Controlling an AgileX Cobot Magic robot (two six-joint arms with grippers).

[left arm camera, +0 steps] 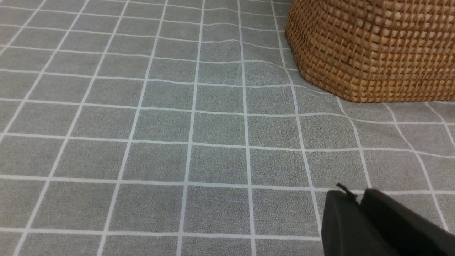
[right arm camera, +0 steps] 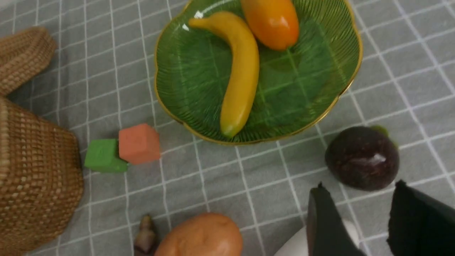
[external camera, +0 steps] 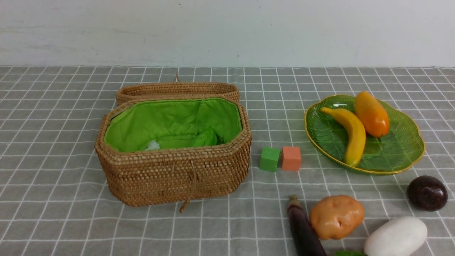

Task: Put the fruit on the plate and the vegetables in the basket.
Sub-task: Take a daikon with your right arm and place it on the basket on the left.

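While banana [external camera: 350, 137], mango [external camera: 371, 113] lie on plate [external camera: 398, 149], right gripper [right arm camera: 360, 187] gapes empty; left gripper [left arm camera: 355, 195] clenched.

Cloth [external camera: 53, 177]: I see grey with a white grid.
Basket [external camera: 170, 174]: tan weave, bright green lining.
Plate [external camera: 398, 149]: translucent green, ribbed, gold rim.
Banana [external camera: 350, 133]: yellow.
Mango [external camera: 371, 113]: orange, yellower at one end.
Green cube [external camera: 269, 159]: plain green.
Orange cube [external camera: 291, 158]: I'd call it salmon-orange.
Round fruit [external camera: 427, 193]: dark maroon.
Potato [external camera: 336, 217]: tan-orange.
Eggplant [external camera: 304, 231]: dark purple.
Oval vegetable [external camera: 395, 237]: white.
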